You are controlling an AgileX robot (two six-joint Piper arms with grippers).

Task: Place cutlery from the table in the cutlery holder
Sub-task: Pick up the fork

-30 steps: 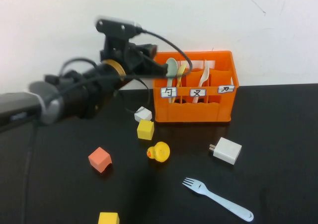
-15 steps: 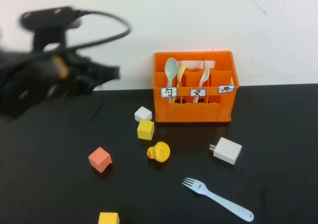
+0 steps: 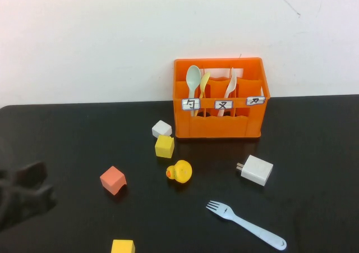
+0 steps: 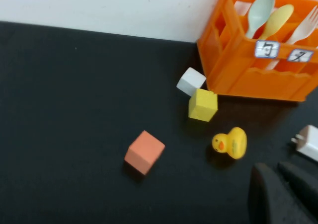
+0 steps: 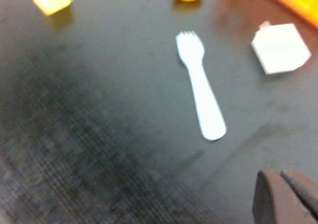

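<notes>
The orange cutlery holder [image 3: 219, 127] stands at the back of the black table [image 3: 314, 146]. The mint-green spoon [image 3: 193, 82] stands upright in its left compartment, also seen in the left wrist view [image 4: 260, 13]. The light blue fork [image 3: 245, 225] lies flat on the table at the front right, also in the right wrist view [image 5: 200, 97]. My left gripper [image 3: 25, 191] is high above the table at the front left edge, blurred, shut and empty [image 4: 276, 168]. My right gripper [image 5: 276, 173] is out of the high view, shut and empty, short of the fork's handle end.
A pale yellow spoon [image 3: 204, 83] and a cream fork [image 3: 229, 87] stand in the holder. On the table lie a white block [image 3: 161, 128], a yellow cube [image 3: 164, 146], a yellow duck [image 3: 180, 171], a salmon cube [image 3: 113, 179], another yellow cube [image 3: 122, 246] and a white charger [image 3: 256, 170].
My left arm has pulled away from the holder's left compartment and swung back to the front left edge. The mint spoon stays in the holder.
</notes>
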